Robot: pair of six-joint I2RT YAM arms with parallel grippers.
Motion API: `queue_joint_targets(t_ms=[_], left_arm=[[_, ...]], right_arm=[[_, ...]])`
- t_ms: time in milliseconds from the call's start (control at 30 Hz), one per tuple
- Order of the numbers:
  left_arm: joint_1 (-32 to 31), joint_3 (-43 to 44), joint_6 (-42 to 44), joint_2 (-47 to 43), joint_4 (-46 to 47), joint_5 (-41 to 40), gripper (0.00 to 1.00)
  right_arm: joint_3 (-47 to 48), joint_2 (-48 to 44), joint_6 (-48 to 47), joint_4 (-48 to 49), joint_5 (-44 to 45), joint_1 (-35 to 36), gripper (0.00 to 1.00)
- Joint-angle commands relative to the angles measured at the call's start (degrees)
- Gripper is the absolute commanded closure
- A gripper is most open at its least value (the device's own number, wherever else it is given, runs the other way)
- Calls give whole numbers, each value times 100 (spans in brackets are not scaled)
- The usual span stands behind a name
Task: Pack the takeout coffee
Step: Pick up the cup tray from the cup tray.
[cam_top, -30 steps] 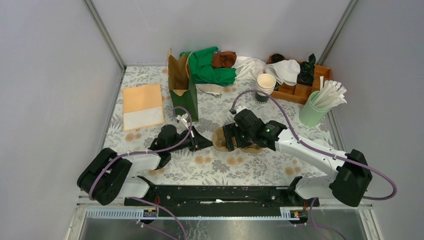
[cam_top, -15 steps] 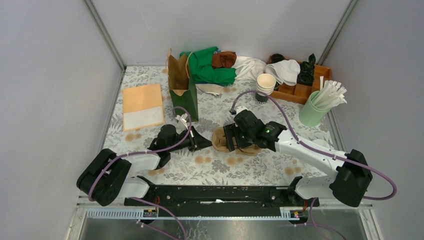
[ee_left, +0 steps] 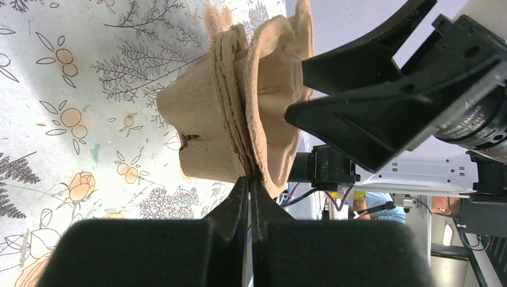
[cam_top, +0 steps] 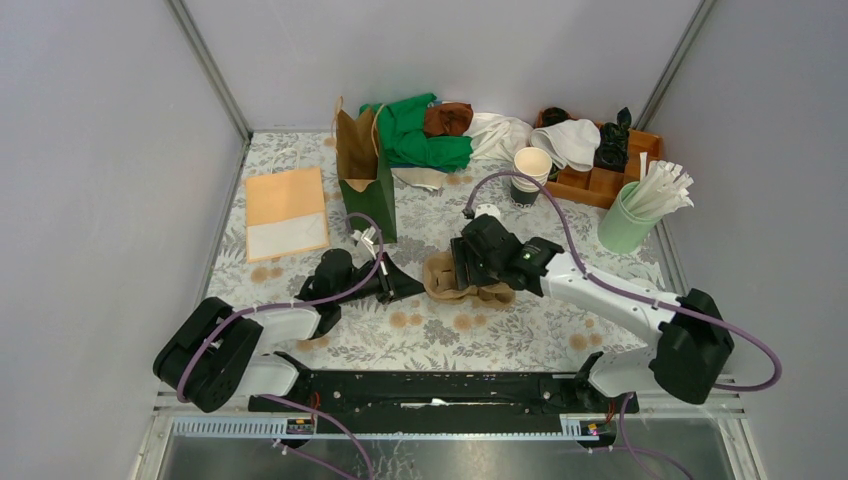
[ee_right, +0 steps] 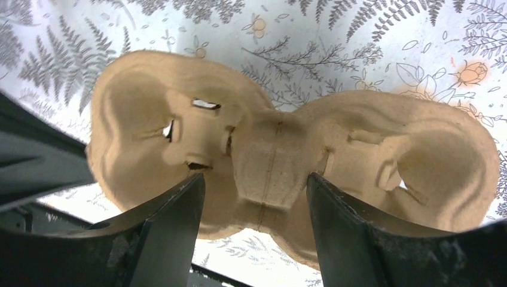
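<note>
Early: left end effector (ee_left: 250,180) pinches the carrier (ee_left: 206,119) rim, apparently; right end effector (ee_right: 254,182) straddles it wide; coffee cup (cam_top: 487,212) stands unpacked.

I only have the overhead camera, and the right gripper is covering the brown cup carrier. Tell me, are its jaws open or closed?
Observer: Open. In the right wrist view, the right gripper has one finger on each side of the middle ridge of the cup carrier, between its two wells.
Operator: And the left one beside it?
Observer: The left gripper is shut, and its tips appear to pinch the carrier's rim.
Operator: Is that a single carrier?
Observer: Probably not. The left wrist view shows several layered edges at that rim, so it looks like a nested stack.
</note>
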Motion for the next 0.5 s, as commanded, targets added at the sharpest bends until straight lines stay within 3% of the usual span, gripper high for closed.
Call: queue_joint_targets(t_ms=[0, 233, 333, 400, 467], left_arm=[[-5, 44, 162, -110, 179, 121, 100], [0, 179, 470, -385, -463, -12, 100], [0, 230, 579, -517, -751, -132, 100], [2, 253, 644, -556, -889, -223, 100], [3, 249, 651, -559, -896, -231, 100]], right_arm=[[369, 334, 309, 96, 665, 20, 34], [406, 216, 196, 86, 1152, 12, 53], [406, 125, 177, -13, 1184, 3, 56], [402, 12, 172, -85, 1174, -37, 54], [346, -82, 117, -60, 929, -117, 37]])
